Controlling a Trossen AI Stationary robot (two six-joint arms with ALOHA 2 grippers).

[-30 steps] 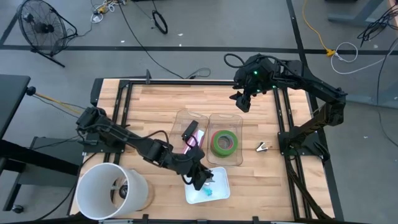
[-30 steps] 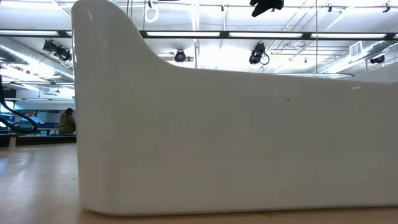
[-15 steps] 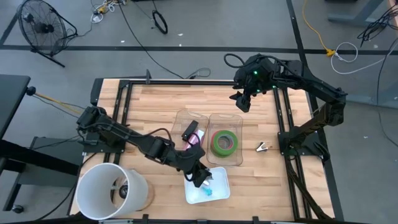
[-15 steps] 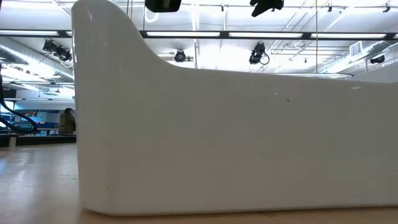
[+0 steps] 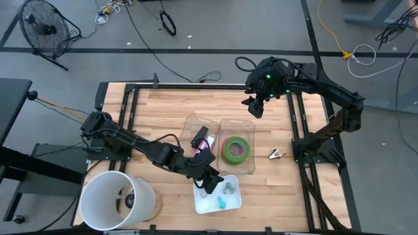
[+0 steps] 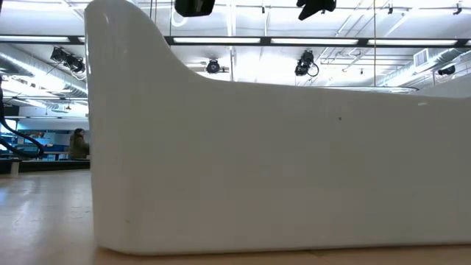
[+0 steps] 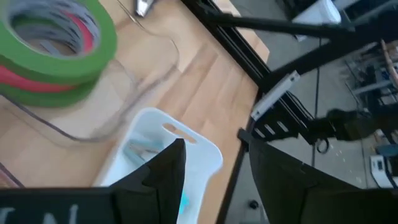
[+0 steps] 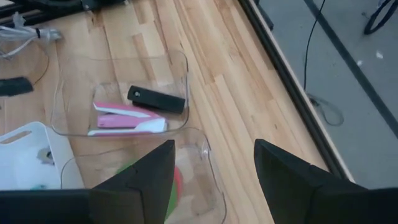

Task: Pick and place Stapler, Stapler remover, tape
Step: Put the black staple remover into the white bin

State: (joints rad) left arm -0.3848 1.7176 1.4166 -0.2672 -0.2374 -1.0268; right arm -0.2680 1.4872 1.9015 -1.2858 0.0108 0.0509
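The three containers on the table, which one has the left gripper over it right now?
The white tray, nearest the table's front edge. The left gripper, open, hangs over its corner. The two clear containers, one holding the staplers and one the tape, sit farther back.

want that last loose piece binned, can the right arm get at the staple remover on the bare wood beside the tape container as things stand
Probably yes. The staple remover lies alone on open wood right of the clear container holding the tape, nothing over it. The right gripper hangs open above the table's far side; the left gripper is at the white tray.

The left gripper [image 5: 210, 185] has opened wider above the white tray's far-left corner.
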